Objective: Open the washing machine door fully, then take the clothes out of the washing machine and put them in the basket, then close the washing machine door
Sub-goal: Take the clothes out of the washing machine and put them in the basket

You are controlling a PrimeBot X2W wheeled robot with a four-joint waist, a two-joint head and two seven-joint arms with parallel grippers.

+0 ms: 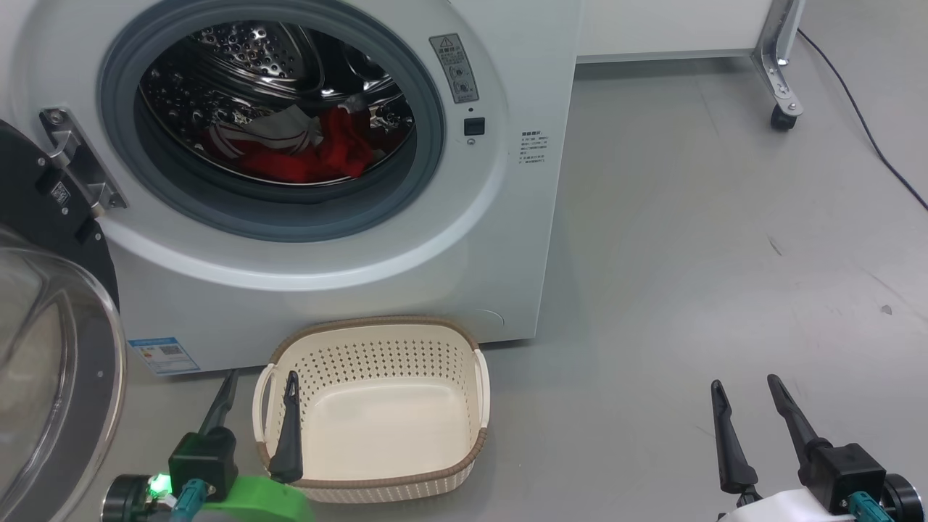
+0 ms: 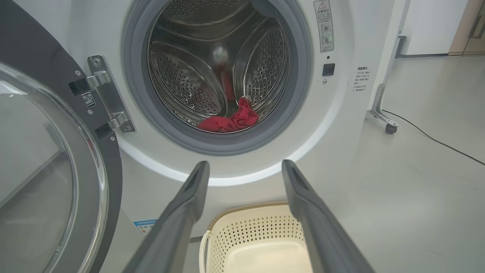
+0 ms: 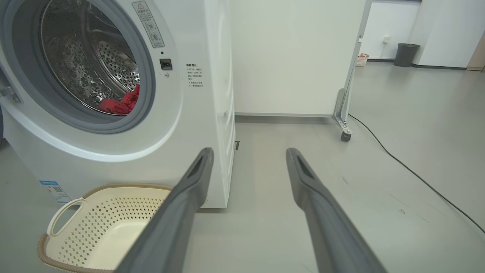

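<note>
Red clothes (image 1: 304,156) lie low in the steel drum of the washing machine (image 1: 507,217), whose door (image 1: 32,377) stands swung out on its hinge at the left. Both grippers are spread wide and empty.

The cream basket (image 1: 377,322) sits on the grey floor just in front of the machine, below the drum opening, with nothing in it. The left gripper (image 1: 262,375) has its two dark fingers parted. In the head view one finger lies over the basket's left side and the other over the floor beside it, and whether either touches the basket cannot be told. The right gripper (image 1: 744,382) is over bare floor, well apart from the basket — fingers equally far apart, gripping and touching nothing.
</note>
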